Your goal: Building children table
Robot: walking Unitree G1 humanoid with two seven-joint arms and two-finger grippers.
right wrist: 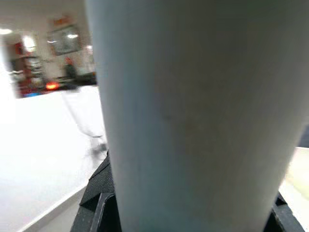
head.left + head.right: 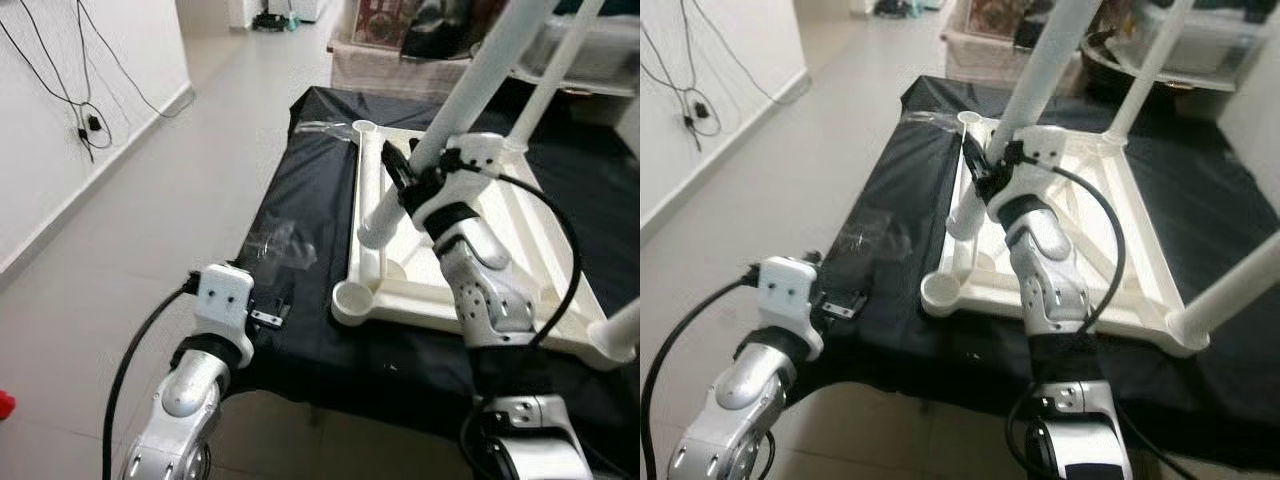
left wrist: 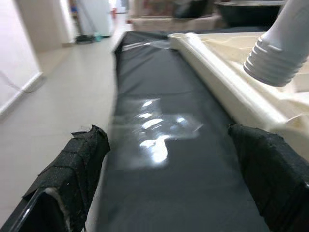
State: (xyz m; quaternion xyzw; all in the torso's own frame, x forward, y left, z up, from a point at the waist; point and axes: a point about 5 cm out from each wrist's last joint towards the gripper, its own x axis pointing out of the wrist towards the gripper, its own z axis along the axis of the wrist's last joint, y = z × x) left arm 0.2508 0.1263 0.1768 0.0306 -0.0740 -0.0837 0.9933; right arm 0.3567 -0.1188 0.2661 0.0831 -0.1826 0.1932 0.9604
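While the black-draped bench (image 2: 300,330) carries everything, the biggest item on it is the white tabletop (image 2: 520,230), lying upside down toward the bench's right half, ribs and corner sockets facing up. Two legs already stand in the far and right corners: one (image 2: 555,75) at the far corner, one (image 2: 1240,285) at the near right corner.

Right hand (image 2: 408,172) is pinching the loose leg (image 2: 470,85) low on its shaft. Leg's long axis runs tilted: threaded end down and toward the bench's near left, free end up and away to the far right. Threaded tip hangs over the tabletop's left rail, between the near-left socket (image 2: 352,297) and the far-left socket (image 2: 364,128), seated in neither.

Left hand (image 3: 169,193) hovers low at the bench's near left edge, fingers spread, holding nothing.

Step in hand, as I judge it: seating this leg. To do it well, bring the shaft upright first, centre the ribbed tip over one open socket, then lower straight and twist. Entering at the present slant would likely cross-thread or jam.
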